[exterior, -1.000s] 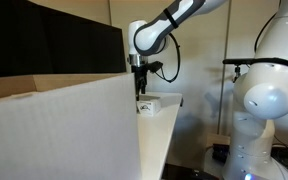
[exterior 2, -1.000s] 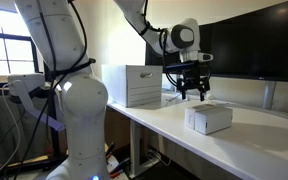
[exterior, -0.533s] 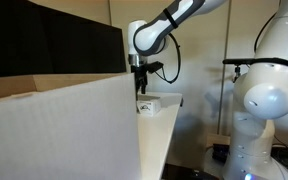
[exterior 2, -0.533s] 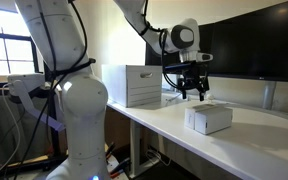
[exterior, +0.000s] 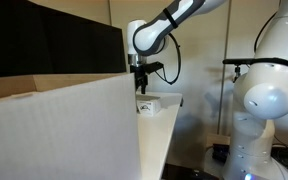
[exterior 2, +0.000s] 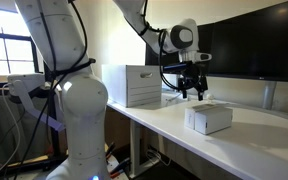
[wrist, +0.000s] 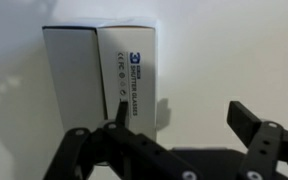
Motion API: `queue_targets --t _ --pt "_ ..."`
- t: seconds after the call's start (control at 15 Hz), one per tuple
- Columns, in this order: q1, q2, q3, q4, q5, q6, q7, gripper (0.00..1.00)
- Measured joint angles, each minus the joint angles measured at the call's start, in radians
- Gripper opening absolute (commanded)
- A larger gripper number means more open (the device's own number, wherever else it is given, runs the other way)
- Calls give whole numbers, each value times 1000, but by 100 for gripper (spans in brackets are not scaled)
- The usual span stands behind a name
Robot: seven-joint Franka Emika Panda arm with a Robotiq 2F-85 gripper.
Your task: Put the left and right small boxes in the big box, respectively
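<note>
Hovering over the small box (exterior 2: pixel 209 118), your gripper (exterior 2: pixel 192 93) points straight down with its fingers spread wide and released, and nothing sits between them. In both exterior views the fingertips stand clear of the small box's top face, apart from it.

The small box lies flat on the white table (exterior 2: pixel 259 150), close to the table's front edge. In the wrist view the small box (wrist: pixel 99 75) shows its white lid with dark printed lettering, and it lies off to one side of the gripper (wrist: pixel 181 120) rather than centred under it. One finger (wrist: pixel 115 115) overlaps the lid's near edge, while the other finger (wrist: pixel 246 122) stands over bare table (wrist: pixel 229 50) beside the small box.

From the small box, the big box (exterior: pixel 64 130) stands farther along the same table, well apart. Its pale wall fills the foreground in an exterior view, with the small box (exterior: pixel 149 103) and the gripper (exterior: pixel 139 88) showing just past its right edge. The white carton (exterior 2: pixel 134 85) beyond the small box in an exterior view is probably that same big box, though the angle leaves you unsure.

Behind the small box a dark monitor (exterior 2: pixel 254 40) lines the back of the table. Off the table's front edge, on the near side of the small box, stands your arm's white base (exterior 2: pixel 73 166).
</note>
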Motion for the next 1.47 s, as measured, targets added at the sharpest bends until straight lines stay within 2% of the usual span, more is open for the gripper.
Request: queue_targets --t 1.0,1.2,1.47 --pt "-9 0 16 0 -8 0 63 100" --pt "-7 -31 47 8 -8 -72 73 100" --pt "-3 -39 111 50 -8 -127 150 100"
